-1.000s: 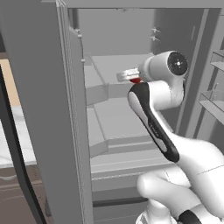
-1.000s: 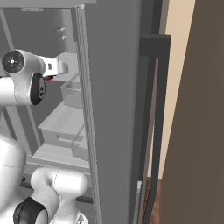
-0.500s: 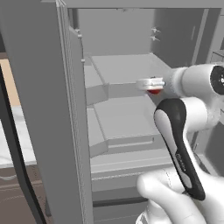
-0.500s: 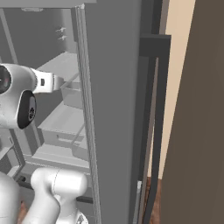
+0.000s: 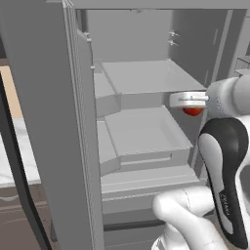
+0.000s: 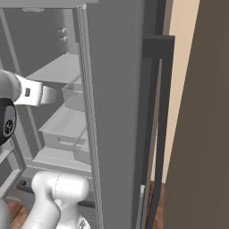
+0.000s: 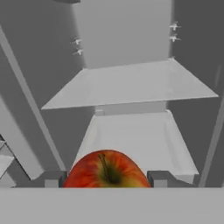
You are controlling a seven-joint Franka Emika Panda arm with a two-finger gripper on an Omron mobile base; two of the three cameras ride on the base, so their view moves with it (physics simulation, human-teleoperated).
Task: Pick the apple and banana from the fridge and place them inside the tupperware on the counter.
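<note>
The red apple sits between my gripper's two dark fingertips, and the gripper is shut on it. In the left base view the apple hangs under the gripper at the right side of the open fridge, level with the middle shelf's front edge. The right base view has the gripper pointing into the fridge from the left. Ahead of the hand lie a bare pale shelf and a drawer below it. A strip of the white counter shows at far left. The banana and the tupperware are out of view.
The open fridge door stands tall on the left, and door bins hang on the right. Grey drawers fill the lower fridge. In the right base view the other door's edge and a brown cabinet wall close in the right side.
My arm has drawn back and slightly down, out of the fridge, carrying the apple away from the shelf's middle. The grip has stayed the same.
</note>
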